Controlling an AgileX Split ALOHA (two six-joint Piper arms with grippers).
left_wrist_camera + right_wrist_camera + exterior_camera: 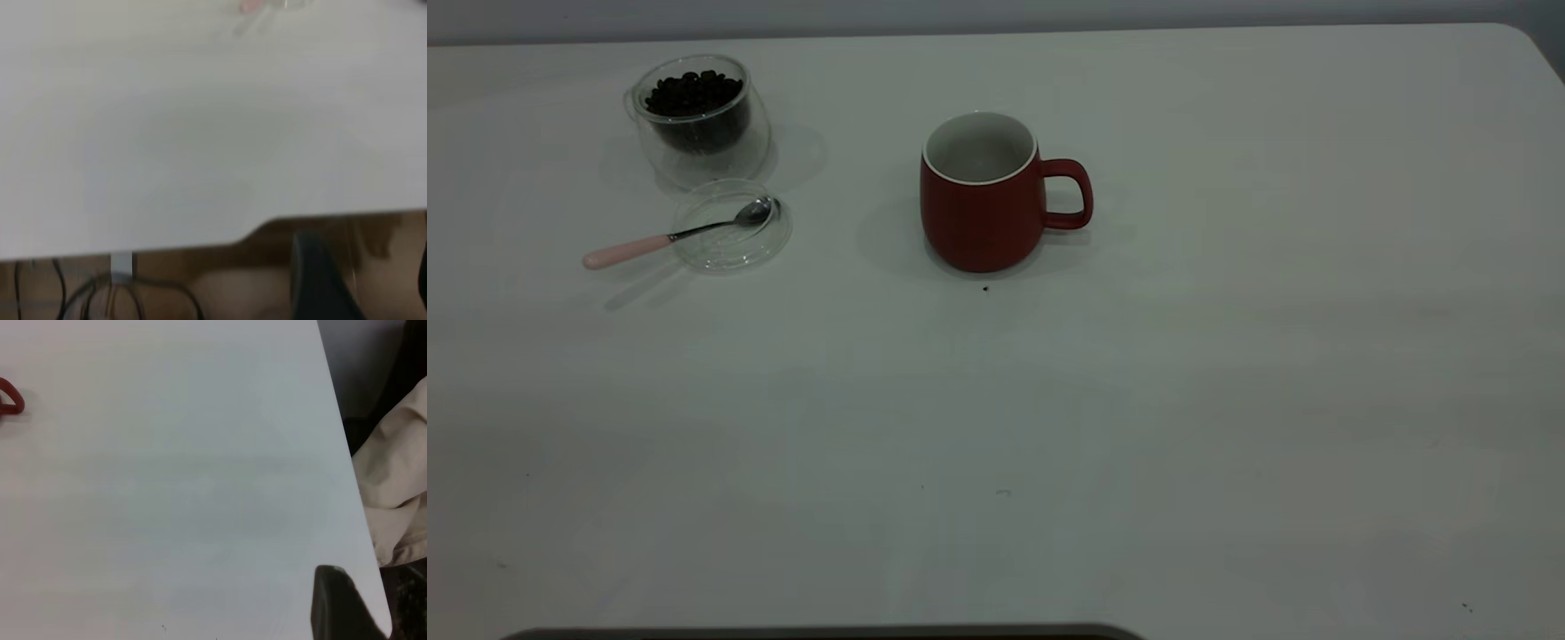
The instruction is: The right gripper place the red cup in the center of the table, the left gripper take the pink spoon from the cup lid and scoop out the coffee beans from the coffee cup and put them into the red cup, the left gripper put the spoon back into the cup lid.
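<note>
The table [1227, 400] fills the exterior frame. The red cup [983, 209] stands upright at upper centre. At upper left the coffee cup [698, 120] holds beans [692, 93], just above the lid [729, 227], where the spoon [667, 238] rests. Neither gripper shows there; their fingers are apart.

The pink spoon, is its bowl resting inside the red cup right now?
No, the pink spoon lies with its bowl on the cup lid, apart from the red cup.

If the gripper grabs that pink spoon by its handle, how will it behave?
The pink spoon looks stiff and light. Its bowl rests in the cup lid with the handle overhanging, so it may pivot or nudge the lid. The metal neck looks slippery.
</note>
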